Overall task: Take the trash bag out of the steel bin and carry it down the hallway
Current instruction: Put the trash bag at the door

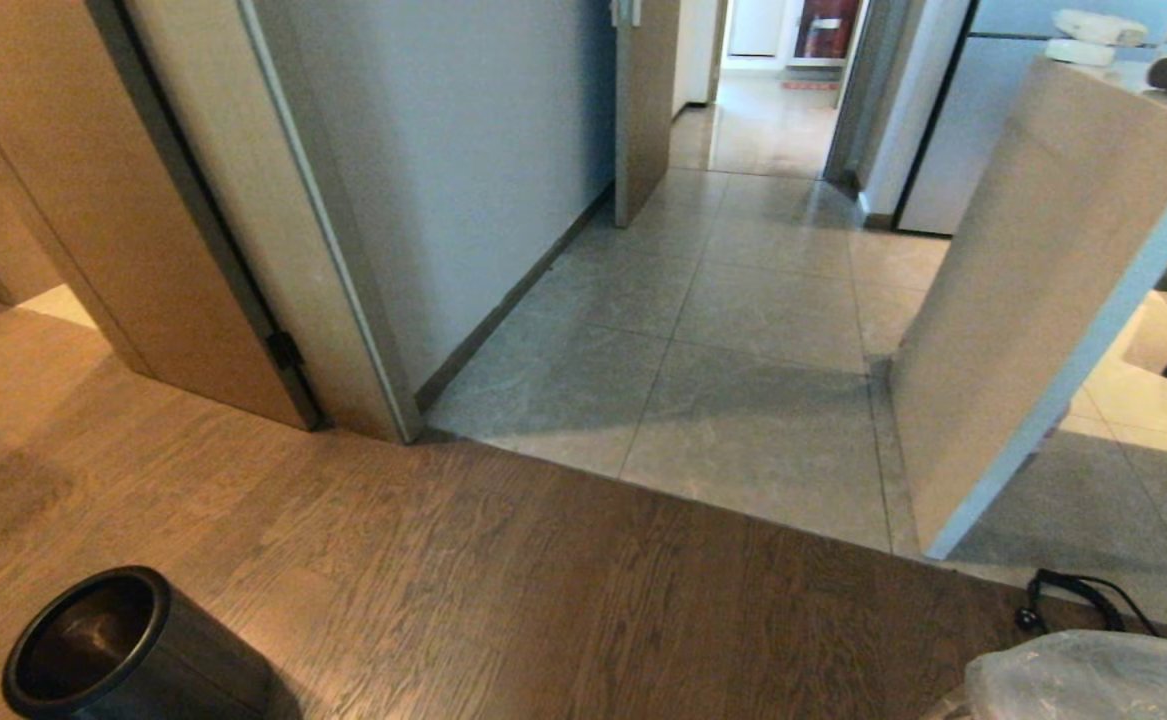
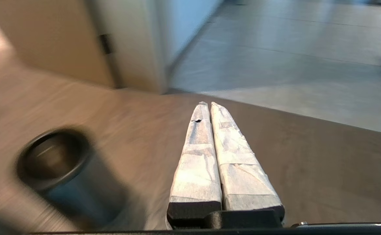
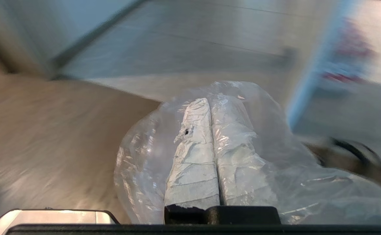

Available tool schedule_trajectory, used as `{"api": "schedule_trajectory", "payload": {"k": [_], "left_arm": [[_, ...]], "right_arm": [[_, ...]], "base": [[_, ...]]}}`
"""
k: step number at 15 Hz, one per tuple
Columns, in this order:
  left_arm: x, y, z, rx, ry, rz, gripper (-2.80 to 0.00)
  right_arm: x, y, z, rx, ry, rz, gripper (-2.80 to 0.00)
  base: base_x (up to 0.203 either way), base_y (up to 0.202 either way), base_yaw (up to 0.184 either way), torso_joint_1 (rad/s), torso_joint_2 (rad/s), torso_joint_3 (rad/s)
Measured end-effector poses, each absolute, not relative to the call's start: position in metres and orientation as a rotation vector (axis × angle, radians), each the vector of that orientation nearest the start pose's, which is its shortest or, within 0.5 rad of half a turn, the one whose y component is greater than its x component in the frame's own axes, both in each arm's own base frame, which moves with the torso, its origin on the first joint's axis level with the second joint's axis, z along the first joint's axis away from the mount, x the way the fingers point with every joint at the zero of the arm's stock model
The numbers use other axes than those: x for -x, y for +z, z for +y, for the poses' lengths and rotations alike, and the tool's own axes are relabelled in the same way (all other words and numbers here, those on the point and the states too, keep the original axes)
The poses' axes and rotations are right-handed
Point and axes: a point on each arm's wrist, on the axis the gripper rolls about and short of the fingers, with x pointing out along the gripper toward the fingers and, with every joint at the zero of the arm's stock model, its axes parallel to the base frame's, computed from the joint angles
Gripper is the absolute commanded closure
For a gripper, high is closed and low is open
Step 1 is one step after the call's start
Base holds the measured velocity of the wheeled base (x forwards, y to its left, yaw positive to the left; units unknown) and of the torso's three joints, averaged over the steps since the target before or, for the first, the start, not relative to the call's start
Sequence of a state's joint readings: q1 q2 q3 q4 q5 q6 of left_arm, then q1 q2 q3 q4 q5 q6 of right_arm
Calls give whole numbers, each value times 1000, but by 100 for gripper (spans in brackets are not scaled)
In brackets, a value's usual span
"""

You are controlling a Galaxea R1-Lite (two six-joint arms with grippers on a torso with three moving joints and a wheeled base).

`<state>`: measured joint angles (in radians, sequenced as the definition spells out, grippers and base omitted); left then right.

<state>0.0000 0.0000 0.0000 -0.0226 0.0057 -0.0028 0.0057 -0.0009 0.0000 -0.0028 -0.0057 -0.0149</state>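
Head view: the bag [image 1: 1093, 675] sits lowest right, the empty bin [image 1: 93, 645] lower left, the hallway [image 1: 743, 300] ahead. Left wrist: my left gripper [image 2: 207, 104] is closed, empty. Right wrist: my right gripper [image 3: 208, 101] is pinched on thin film; jolts could slip or tear it.

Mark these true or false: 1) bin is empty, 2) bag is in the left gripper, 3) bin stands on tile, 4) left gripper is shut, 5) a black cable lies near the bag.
1) True: the bin has no liner or bag inside.
2) False: the bag is pinched by the right gripper; the left gripper holds nothing.
3) False: it stands on the wood floor; tile starts further ahead.
4) True.
5) True: the cable lies beside it.
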Motion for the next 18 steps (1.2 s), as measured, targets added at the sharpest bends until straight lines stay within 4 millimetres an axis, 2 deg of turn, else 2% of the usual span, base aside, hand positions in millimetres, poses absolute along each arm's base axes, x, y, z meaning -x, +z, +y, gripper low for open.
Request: {"api": "schedule_trajectory", "payload": {"k": [5, 18], "left_arm": [[23, 78, 0, 3, 5, -22, 0], [23, 78, 0, -3, 6, -23, 0]], "right_arm": [[23, 76, 0, 10, -1, -2, 0], [23, 75, 0, 7, -3, -1, 0]], "base": [[1, 6, -134, 3, 3, 4], [0, 0, 0, 0, 0, 0]]}}
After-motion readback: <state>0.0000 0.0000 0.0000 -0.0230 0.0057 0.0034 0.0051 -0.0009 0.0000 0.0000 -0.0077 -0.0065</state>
